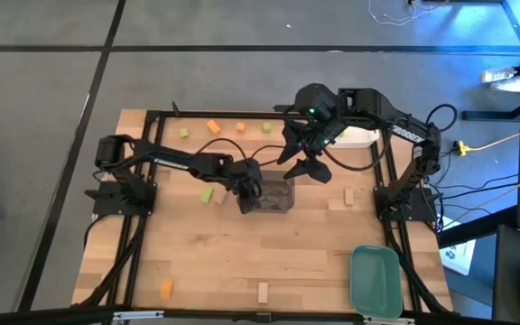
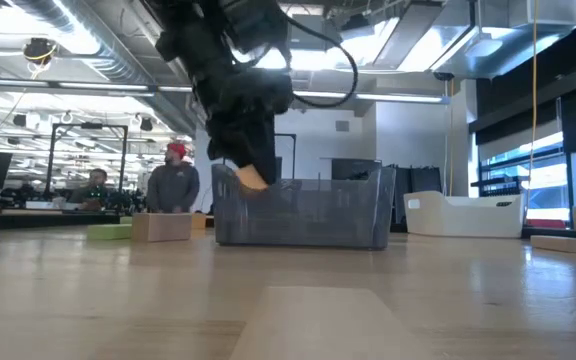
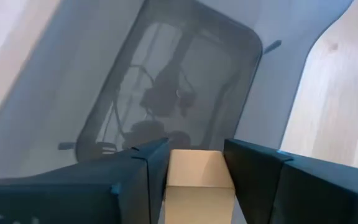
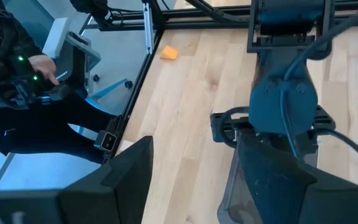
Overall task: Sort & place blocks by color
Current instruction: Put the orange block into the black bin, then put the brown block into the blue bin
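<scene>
My left gripper [image 1: 246,192] is over the left end of the grey tray [image 1: 276,196] and is shut on a tan block [image 3: 199,177]. In the low view the left gripper [image 2: 251,165] hangs just above the grey tray's rim [image 2: 298,185]. My right gripper [image 1: 305,168] hovers open above the tray's far right corner and touches nothing. Other blocks lie flat on the table: two orange blocks [image 1: 213,127] and green blocks [image 1: 240,126] near the far edge, a green block [image 1: 207,194] left of the tray, and tan blocks [image 1: 348,195] to its right. My left gripper pinches the tan block's two opposite sides [image 3: 173,177] between its two fingers [image 3: 135,180]. The fingers come from above, pointing down into the tray. The block [image 2: 253,178] is lifted clear and hangs at the tray's rim height over its left end.
A green tray [image 1: 375,280] sits at the near right corner and a white tray [image 1: 359,137] at the far right, behind the right arm. An orange block [image 1: 166,288] and a tan block [image 1: 263,292] lie near the near edge. People sit in the room beyond the table [image 2: 173,185].
</scene>
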Robot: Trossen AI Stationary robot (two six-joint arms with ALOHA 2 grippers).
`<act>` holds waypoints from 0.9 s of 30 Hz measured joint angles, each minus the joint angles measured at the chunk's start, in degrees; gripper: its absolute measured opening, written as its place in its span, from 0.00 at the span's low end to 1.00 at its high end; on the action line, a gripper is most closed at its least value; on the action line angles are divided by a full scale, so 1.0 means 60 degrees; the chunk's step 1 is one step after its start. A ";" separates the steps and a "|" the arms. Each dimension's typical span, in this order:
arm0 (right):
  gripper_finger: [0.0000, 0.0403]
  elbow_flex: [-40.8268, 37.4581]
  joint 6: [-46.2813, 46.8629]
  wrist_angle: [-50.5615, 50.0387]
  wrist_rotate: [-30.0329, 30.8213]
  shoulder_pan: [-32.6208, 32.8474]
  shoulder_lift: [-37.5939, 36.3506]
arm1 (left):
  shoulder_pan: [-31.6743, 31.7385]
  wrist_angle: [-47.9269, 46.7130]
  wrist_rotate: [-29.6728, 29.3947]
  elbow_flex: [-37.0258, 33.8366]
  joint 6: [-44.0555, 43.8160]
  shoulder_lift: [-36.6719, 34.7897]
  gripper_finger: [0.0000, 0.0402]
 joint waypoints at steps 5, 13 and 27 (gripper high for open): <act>0.58 0.0000 0.0035 -0.0220 -0.0004 0.0000 0.0000 | 0.0000 0.0015 -0.0065 0.0000 0.0014 0.0069 0.37; 0.58 0.0000 0.0590 -0.0820 -0.0533 0.0000 0.0000 | 0.0000 0.0036 0.0218 0.0000 0.0176 -0.0016 0.37; 0.58 -0.0086 0.5788 -0.2977 0.4535 0.1077 -0.0952 | -0.0011 -0.1576 -0.0612 -0.0003 0.0701 -0.3675 0.38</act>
